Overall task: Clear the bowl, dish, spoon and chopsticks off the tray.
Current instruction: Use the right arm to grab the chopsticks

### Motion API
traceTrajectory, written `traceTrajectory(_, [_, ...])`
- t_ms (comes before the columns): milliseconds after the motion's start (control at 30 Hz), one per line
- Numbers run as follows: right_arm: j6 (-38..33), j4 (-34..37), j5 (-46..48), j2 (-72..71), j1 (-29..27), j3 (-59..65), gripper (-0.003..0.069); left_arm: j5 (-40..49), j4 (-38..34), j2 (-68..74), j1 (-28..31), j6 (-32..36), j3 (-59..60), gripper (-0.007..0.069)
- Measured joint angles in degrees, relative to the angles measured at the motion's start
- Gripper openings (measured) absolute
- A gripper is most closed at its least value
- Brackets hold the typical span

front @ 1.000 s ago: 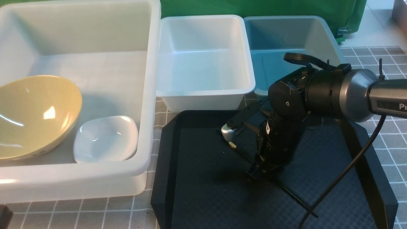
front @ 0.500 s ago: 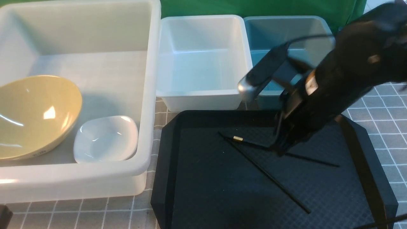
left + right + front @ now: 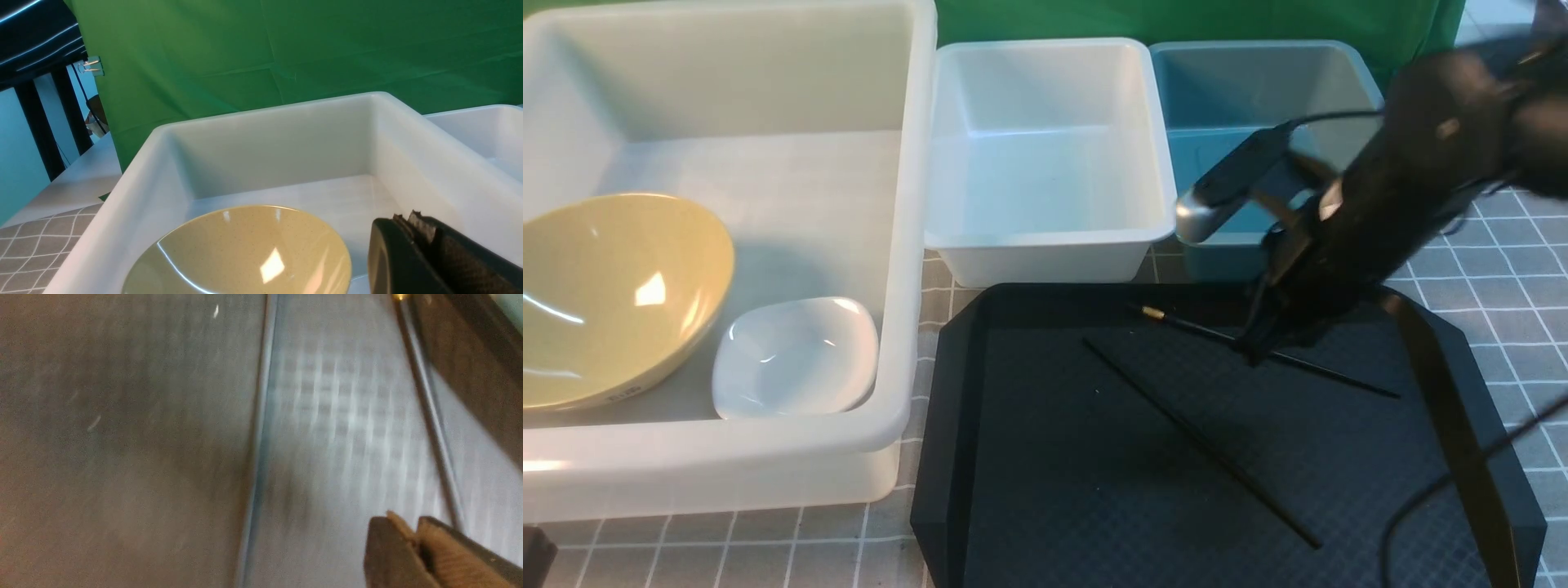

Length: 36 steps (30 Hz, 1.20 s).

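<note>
The black tray (image 3: pixel 947 425) holds the two black chopsticks. My right gripper (image 3: pixel 1255 353) is shut on one chopstick (image 3: pixel 1201 329) near its middle. That stick's gold-banded end is by the tray's far rim, and it also shows in the right wrist view (image 3: pixel 425 404) beside my right gripper (image 3: pixel 412 524). The other chopstick (image 3: pixel 1201 445) lies loose and diagonal on the tray floor, also seen in the right wrist view (image 3: pixel 259 428). The olive-yellow bowl (image 3: pixel 613 294) and the white dish (image 3: pixel 796 355) sit in the large white bin (image 3: pixel 907 245). My left gripper (image 3: pixel 406 218) is shut and empty beside the bowl (image 3: pixel 241 253). The spoon is out of view.
A smaller white bin (image 3: pixel 1045 245) and a blue bin (image 3: pixel 1241 90) stand just beyond the tray's far rim. The right arm's cable hangs over the tray's right side. A grey checked cloth covers the table.
My right gripper rose from the tray's middle and moved slightly right and toward the far rim. The two chopsticks came apart: one went along with the gripper, the other stayed lying on the tray.
</note>
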Motion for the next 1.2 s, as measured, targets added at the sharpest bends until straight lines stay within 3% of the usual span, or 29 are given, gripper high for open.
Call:
traceTrajectory(267, [1.2,-4.4,-7.0,7.9,-2.0,-0.4,0.0162,0.0,0.0,0.0,0.0,0.0,0.0,-0.0014])
traceTrajectory(500, [1.5,-4.7,-8.7,10.3,-3.0,-0.6,0.0043,0.0,0.0,0.0,0.0,0.0,0.0,-0.0014])
traceTrajectory(633, [2.5,-4.0,-8.3,10.5,-3.0,-0.6,0.0032,0.0,0.0,0.0,0.0,0.0,0.0,-0.0014])
traceTrajectory(833, [1.0,2.2,-3.0,10.5,-3.0,-1.1,0.0032,0.0,0.0,0.0,0.0,0.0,0.0,-0.0014])
traceTrajectory(1067, [-6.2,10.3,12.9,10.6,-3.0,-2.4,0.0032,0.0,-0.1,0.0,0.0,0.0,0.1,-0.0014])
traceTrajectory(1200, [-7.4,12.9,16.8,10.6,-3.0,-4.0,0.0033,0.0,-0.1,0.0,0.0,0.0,0.1,-0.0014])
